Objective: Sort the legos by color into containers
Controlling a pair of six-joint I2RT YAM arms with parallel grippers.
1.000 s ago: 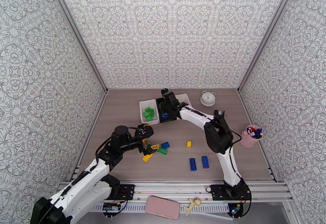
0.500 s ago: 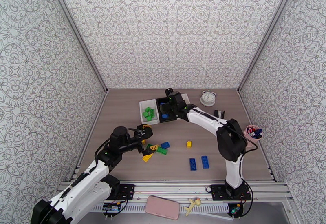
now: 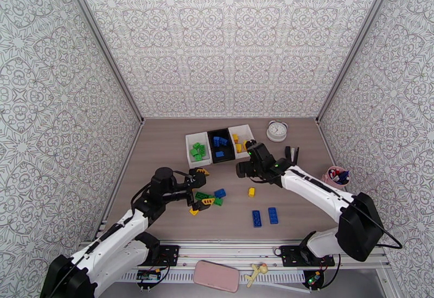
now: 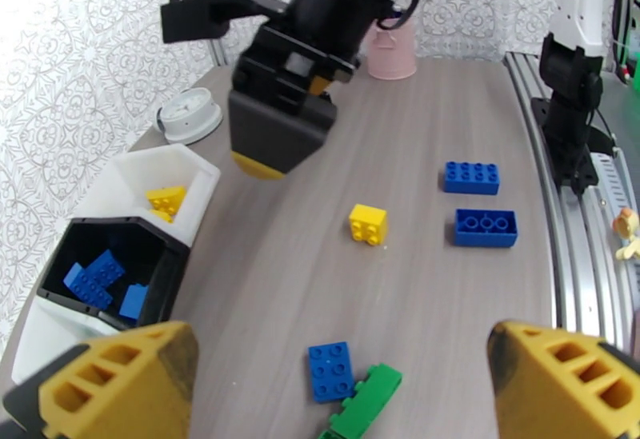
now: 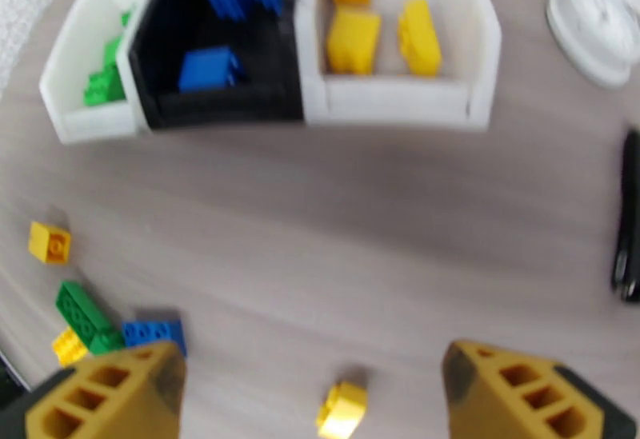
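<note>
- The left gripper (image 4: 340, 341) is released. Its two fingers (image 4: 120, 381), yellow plastic moulded as an open ribbed lattice, stand wide apart with nothing between them.
- Just below it a blue oblong brick (image 4: 330, 370), studs up, touches a green long brick (image 4: 364, 401) that lies slanted to it.
- Both belong to a small heap of legos (image 3: 207, 198) in green, yellow and blue. It lies left of the tabletop's middle, toward the near edge.
- The right gripper (image 5: 312, 357) is also released, with its latticed yellow fingers (image 5: 512, 389) spread and empty. It hangs over bare wood-grain tabletop (image 3: 163, 152) between the bins and a yellow square brick (image 5: 342, 409).
- That yellow square brick lies alone near the tabletop's middle, studs up.
- Right of centre, toward the near edge, two long bricks lie parallel and a little apart. Their long axes run from near edge to far edge.
- The first blue brick (image 4: 472, 177) shows its studs, and the second blue brick (image 4: 486, 227) lies upside down, round tubes showing.
- Three smooth open-top plastic bins stand touching in a row by the middle of the far edge, long sides running near to far.
- The left white bin (image 5: 88, 121) holds green bricks, the black bin (image 5: 224, 113) holds blue ones, and the right white bin (image 5: 392, 101) holds yellow ones.
</note>
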